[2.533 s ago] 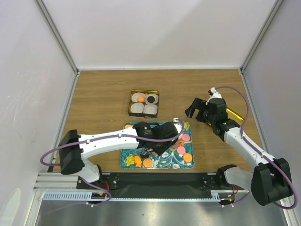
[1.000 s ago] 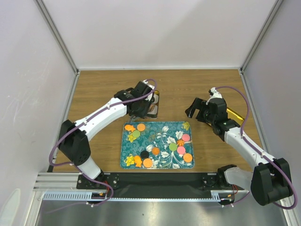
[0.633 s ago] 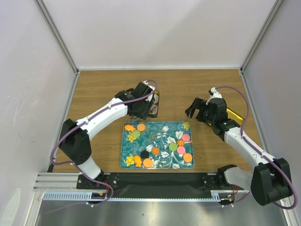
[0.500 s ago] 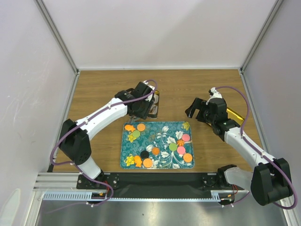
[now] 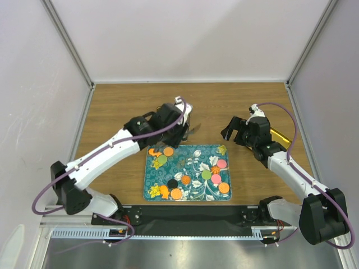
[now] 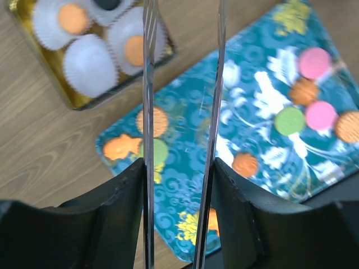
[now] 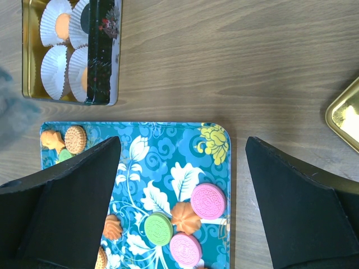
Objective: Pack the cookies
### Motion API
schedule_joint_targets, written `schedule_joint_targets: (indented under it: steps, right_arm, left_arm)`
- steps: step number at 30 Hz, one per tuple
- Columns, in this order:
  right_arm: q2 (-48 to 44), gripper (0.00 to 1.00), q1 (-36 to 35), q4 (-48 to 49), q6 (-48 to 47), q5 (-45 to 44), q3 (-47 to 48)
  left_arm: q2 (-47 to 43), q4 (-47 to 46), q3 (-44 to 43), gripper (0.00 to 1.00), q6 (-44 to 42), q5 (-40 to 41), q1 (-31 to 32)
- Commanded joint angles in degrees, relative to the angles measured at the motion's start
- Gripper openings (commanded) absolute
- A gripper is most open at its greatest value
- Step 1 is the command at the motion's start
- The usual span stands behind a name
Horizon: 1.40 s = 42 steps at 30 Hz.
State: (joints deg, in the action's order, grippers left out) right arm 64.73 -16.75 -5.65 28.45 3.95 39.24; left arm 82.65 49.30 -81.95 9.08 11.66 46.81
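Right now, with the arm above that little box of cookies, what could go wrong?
1. The left tool ends in thin blades. They look empty and part open, and picking a flat cookie off the tray could let it slip.
2. The tin sits right beside the tray; a low pass might knock it.
3. One paper cup looks empty, and a drop could miss it or crush it.

The top view looks down from above and behind the arms, taking in the whole table (image 5: 112, 106). Both wrist views look down closer, sharing the patterned tray (image 6: 263, 129) and tin (image 7: 106, 50).
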Motion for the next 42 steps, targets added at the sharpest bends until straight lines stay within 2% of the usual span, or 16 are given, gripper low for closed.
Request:
schedule_joint_targets:
  steps: [1, 6, 14, 21, 42]
  right_arm:
    - [-0.31, 1.0, 0.14, 1.08, -0.59, -0.34, 0.39]
    - [0.04, 0.99, 0.23, 1.34, -0.59, -0.08, 0.39]
    - [0.31, 1.0, 0.14, 1.26, -0.67, -0.25, 0.48]
    - [0.31, 1.0, 0.14, 1.17, -0.59, -0.34, 0.39]
    - [-0.22, 1.0, 0.14, 1.08, -0.67, -0.34, 0.39]
  left_arm:
    - [-4.07, 1.24, 3.89, 0.54, 2.16, -0.06, 5.47]
    - [-6.62, 0.98, 8.82, 0.56, 4.97, -1.11, 12.33]
    - [-4.7, 0.71, 12.78, 0.56, 6.65, -2.08, 19.81]
    - [-2.59, -0.25, 13.22, 0.59, 6.39, -3.31, 22.19]
    - [2.78, -1.57, 12.87, 0.58, 5.6, -4.1, 23.95]
